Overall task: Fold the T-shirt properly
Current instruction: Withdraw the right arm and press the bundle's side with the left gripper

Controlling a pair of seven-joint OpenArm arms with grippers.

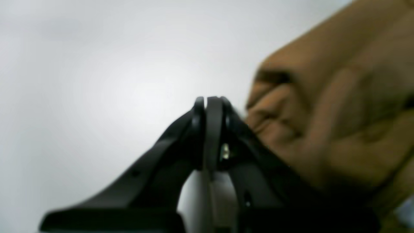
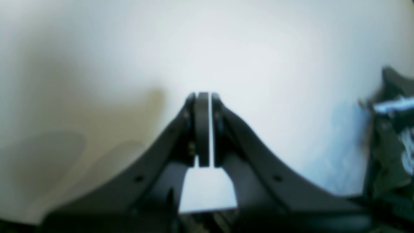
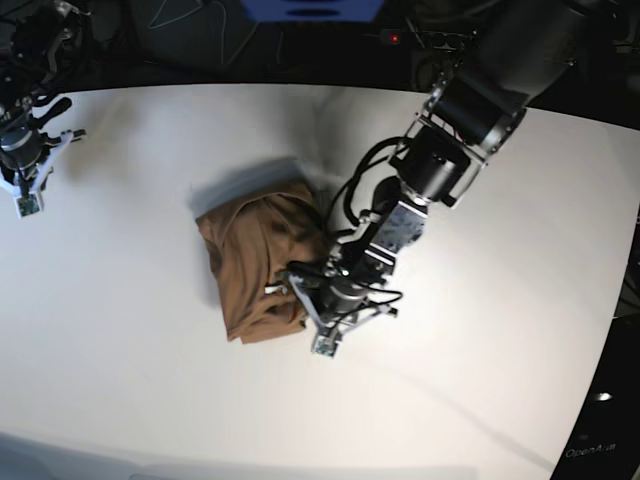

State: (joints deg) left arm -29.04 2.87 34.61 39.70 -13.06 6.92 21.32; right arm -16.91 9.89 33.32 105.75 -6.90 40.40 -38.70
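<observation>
White table (image 3: 150, 400), dark cluttered bkgd w/ cables (image 3: 190, 30) behind.

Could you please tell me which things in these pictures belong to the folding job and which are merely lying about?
Job:
- T-shirt, bunched on the table
- left claw, shut, at the shirt's edge
- right claw, shut, away from the shirt

Lying about:
- white table
- cables behind the table
- blue thing at the back

Left gripper (image 1: 213, 100) fingers pressed together; right gripper (image 2: 203, 97) fingers closed, empty.
</observation>
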